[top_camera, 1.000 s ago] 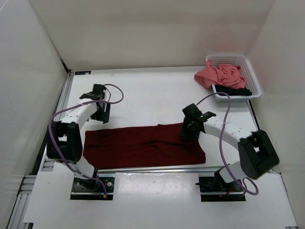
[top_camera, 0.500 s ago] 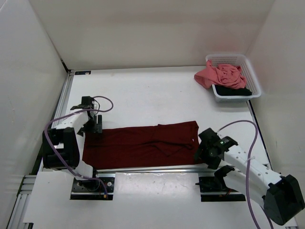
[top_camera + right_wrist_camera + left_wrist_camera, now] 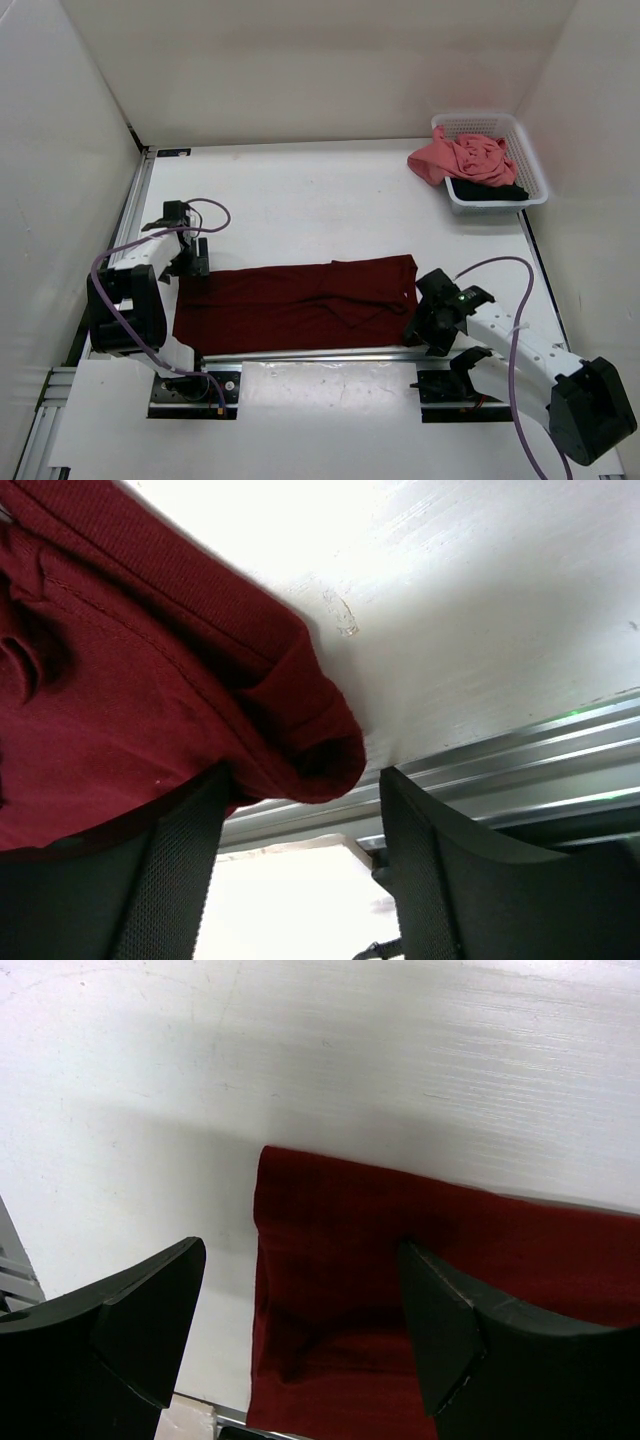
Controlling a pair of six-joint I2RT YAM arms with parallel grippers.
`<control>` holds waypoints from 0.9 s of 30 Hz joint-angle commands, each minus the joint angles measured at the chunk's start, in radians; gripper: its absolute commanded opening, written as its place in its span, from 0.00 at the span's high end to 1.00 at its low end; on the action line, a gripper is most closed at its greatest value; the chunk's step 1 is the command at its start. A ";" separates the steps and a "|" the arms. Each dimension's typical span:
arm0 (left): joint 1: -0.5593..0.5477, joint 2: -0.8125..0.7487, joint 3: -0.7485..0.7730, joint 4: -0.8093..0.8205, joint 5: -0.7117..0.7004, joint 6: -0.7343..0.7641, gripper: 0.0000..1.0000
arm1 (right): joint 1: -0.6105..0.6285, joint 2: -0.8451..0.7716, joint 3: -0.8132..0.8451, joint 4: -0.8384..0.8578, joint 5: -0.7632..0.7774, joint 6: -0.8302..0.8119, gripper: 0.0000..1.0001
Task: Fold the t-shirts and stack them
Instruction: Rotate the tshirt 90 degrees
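Right gripper (image 3: 420, 325): near-right corner of maroon shirt (image 3: 300, 300), jaws parted, cloth corner loose between fingers (image 3: 170, 870), not pinched.
Maroon shirt: flat long strip along near table (image 3: 330, 200) edge.
Left gripper (image 3: 192, 265): jaws wide, empty, over shirt's far-left corner.
Far right: pink shirt (image 3: 460, 158) draped over basket (image 3: 532, 160) rim, black shirt (image 3: 490, 190) inside.

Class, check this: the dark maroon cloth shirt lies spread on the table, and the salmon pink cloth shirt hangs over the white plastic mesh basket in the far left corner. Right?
No. The top external view shows the white plastic mesh basket, with the salmon pink cloth shirt, in the far right corner; the rest holds.
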 commanded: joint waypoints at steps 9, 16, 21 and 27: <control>0.010 -0.052 -0.005 0.018 0.014 -0.001 0.12 | -0.010 0.056 0.178 -0.049 0.174 -0.095 0.31; 0.019 -0.063 -0.014 0.018 0.014 -0.001 0.12 | -0.019 0.134 0.120 0.017 0.142 -0.095 0.28; 0.019 -0.063 -0.014 0.018 0.014 -0.001 0.12 | -0.030 0.134 0.046 0.044 0.107 -0.084 0.28; 0.019 -0.081 -0.014 0.018 0.014 -0.001 0.11 | -0.070 0.212 -0.016 0.141 0.036 -0.111 0.65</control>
